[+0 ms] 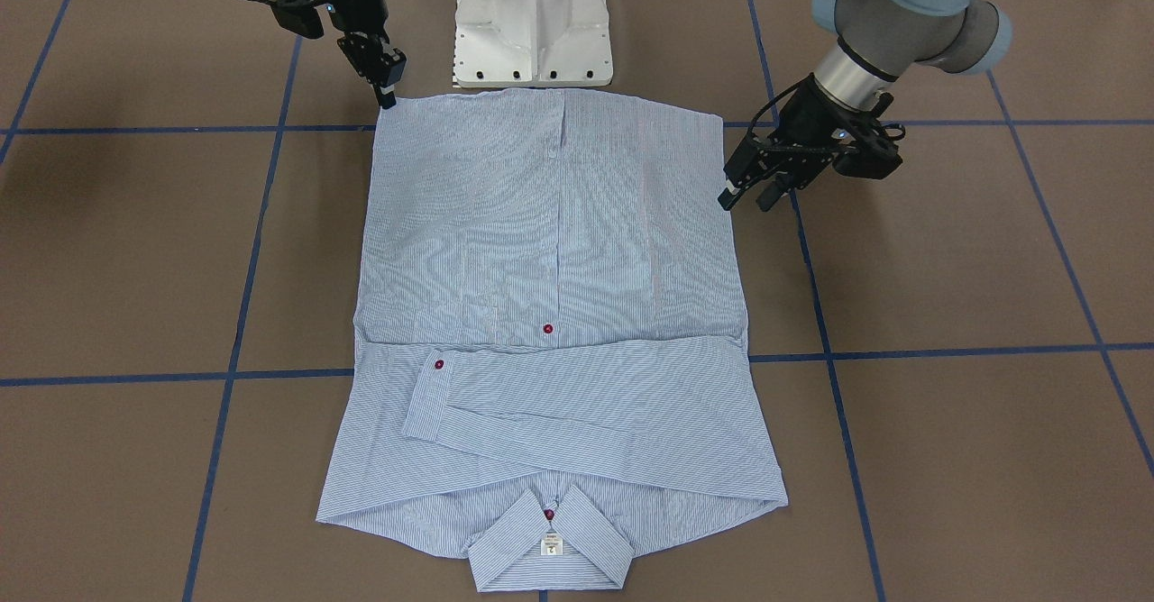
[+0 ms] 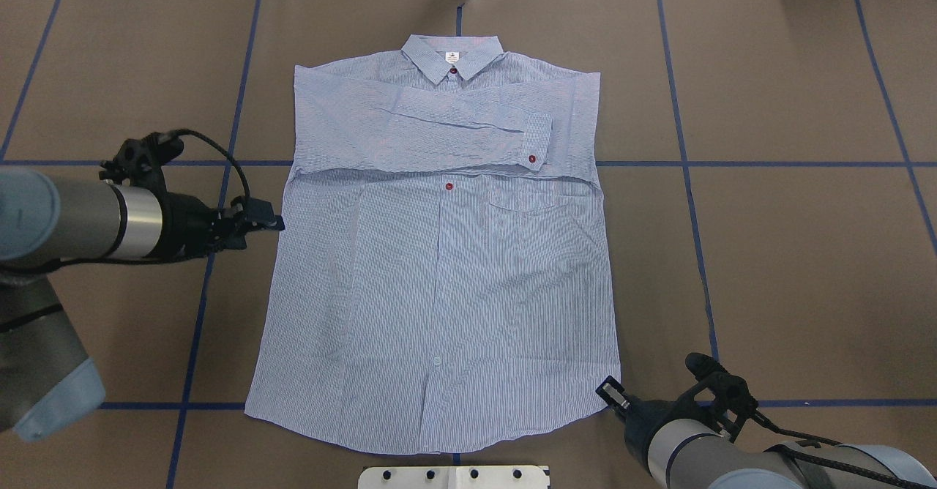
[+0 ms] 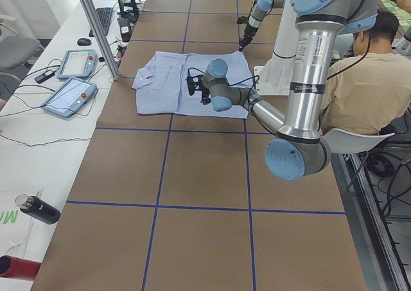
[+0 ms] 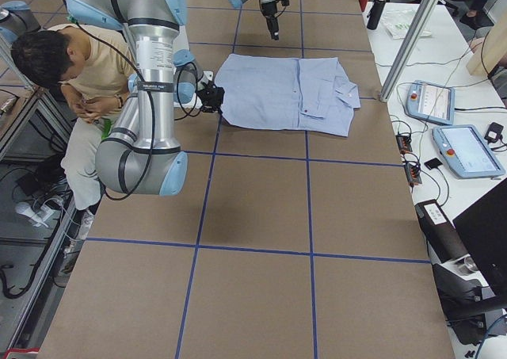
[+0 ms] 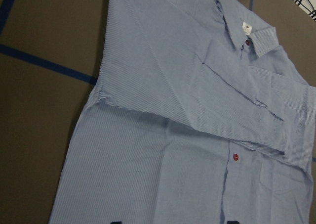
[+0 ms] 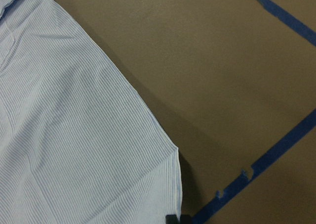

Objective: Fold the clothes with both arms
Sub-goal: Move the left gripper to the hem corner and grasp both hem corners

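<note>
We are seeing the shirt (image 2: 439, 269) lying flat on the bench (image 2: 790, 255), the left fingers (image 1: 732, 189) standing wide just beside its side edge. The right fingers (image 1: 386, 88) are pointing down at a hem corner; they are closed

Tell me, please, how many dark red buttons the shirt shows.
3: a collar button, a cuff button on the folded sleeve, and a placket button just below it. Folded sleeves may hide more.

I see the shirt (image 2: 439, 277) in fine light blue-and-white stripes with dark red buttons (image 2: 449, 187) — beside my black left gripper (image 2: 277, 221), a brown table (image 2: 805, 255) crossed by blue tape lines (image 2: 732, 163).
</note>
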Controlling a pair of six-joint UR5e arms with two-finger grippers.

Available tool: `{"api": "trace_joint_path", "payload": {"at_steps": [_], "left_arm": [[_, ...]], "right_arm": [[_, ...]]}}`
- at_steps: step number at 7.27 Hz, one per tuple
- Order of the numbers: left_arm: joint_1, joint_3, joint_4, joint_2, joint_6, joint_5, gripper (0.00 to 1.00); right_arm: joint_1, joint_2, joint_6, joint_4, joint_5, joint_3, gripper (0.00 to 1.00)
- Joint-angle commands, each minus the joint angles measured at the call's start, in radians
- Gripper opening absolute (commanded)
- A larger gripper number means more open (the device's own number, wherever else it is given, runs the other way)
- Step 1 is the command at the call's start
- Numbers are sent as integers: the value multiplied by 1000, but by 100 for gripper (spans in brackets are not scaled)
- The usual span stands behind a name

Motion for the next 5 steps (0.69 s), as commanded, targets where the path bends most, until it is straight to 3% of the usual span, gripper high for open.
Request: {"api": "trace_joint_path", "payload": {"at_steps": [1,2,5], "left_arm": [[158,-95,156,70,-8,86,75],[224,-97,156,116,-54,126,68],[309,-129,170,153,-132,125,61]], "right_arm": [[0,-1,-1,0,0,1,0],[-1,-1,1,0,0,-1,0],[-3,2,1,0,0,-4,0]]}}
